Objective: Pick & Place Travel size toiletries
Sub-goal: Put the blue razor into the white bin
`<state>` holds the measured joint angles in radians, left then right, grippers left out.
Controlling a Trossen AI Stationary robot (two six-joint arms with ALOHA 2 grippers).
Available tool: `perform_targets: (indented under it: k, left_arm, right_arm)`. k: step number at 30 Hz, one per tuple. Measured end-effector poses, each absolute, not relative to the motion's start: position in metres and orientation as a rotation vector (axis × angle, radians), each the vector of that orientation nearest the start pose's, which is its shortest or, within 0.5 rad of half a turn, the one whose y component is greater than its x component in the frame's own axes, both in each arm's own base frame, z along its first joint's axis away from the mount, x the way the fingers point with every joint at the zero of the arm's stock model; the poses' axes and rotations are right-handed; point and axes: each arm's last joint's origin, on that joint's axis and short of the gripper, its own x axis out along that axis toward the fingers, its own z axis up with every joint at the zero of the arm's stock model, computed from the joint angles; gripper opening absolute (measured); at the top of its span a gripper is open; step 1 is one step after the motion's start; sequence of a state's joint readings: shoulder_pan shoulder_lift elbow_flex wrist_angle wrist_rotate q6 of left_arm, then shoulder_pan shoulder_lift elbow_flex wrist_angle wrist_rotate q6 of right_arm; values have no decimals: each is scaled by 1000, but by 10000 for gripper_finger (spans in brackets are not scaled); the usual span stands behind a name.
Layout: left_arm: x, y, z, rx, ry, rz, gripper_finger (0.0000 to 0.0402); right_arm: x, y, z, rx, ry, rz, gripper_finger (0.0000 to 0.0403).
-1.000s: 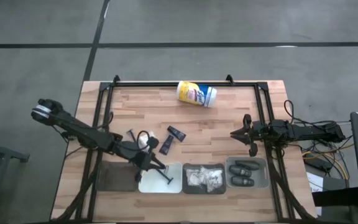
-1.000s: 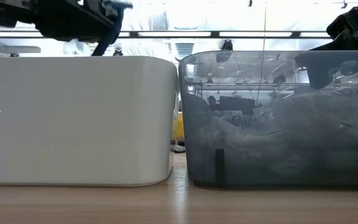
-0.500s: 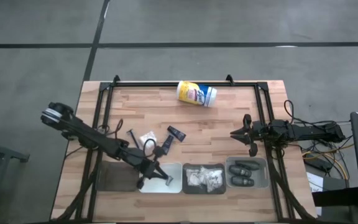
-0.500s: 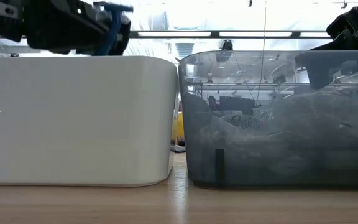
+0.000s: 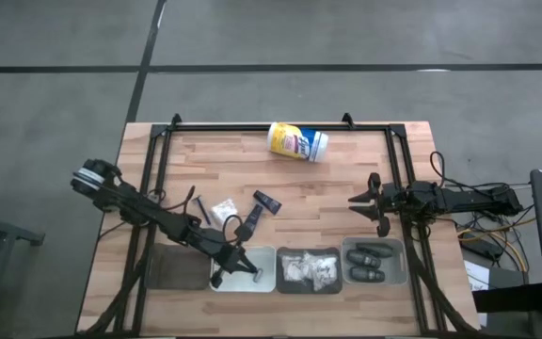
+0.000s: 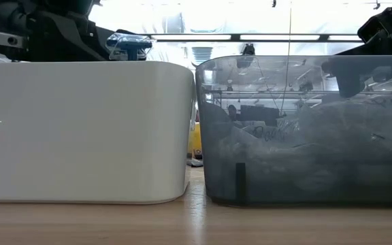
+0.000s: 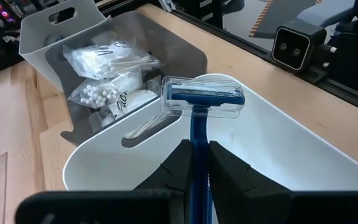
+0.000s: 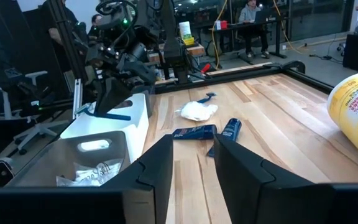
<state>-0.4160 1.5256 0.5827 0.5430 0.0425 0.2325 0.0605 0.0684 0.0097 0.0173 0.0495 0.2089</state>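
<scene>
The left gripper [image 7: 193,163] is clamped on the blue handle of a razor [image 7: 201,99] and holds it above the white bin [image 7: 291,155]. The razor head, under its clear cap, points forward over the bin's open interior.

**Risks**
- The fingers pinch a thin handle. The razor may pivot in the grip or cling to a pad on release, and then fall across the rim instead of inside.
- A release made too near the rim could drop the razor into the adjacent grey bin [image 7: 166,46] or onto the table [image 5: 346,179].
- A descent made too close to the wall could tip or shift the light bin.

**Containers**
- White bin: no contents are visible in the left wrist view.
- Grey bin, touching the white bin: holds clear packets of cotton swabs [image 7: 107,65].
- Clear tray [image 5: 400,265], at the right end of the row: holds dark oval pods [image 5: 369,256].
- A flat dark tray [image 5: 172,268] lies at the left end; contents cannot be determined.

**Items still on the table**
- A white packet [image 5: 222,209], two small dark tubes [image 5: 266,202] and a second razor [image 5: 196,206].
- A yellow-and-white canister [image 5: 297,142] lies near the far edge.

The right gripper [image 5: 374,203] waits beside the right rail with fingers parted and empty.
</scene>
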Motion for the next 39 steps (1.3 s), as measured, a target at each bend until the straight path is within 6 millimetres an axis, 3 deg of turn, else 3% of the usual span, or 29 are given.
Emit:
perform_targets:
  k: [13, 28, 39]
  left_arm:
    - [264, -118, 168, 299, 338, -493, 44]
    - [263, -116, 174, 286, 329, -429, 123]
    - [246, -107, 195, 301, 371, -400, 131]
  right_arm:
    - [101, 5, 163, 207, 42, 6, 148]
    - [101, 5, 163, 207, 43, 7, 184]
    - [101, 5, 163, 206, 44, 6, 200]
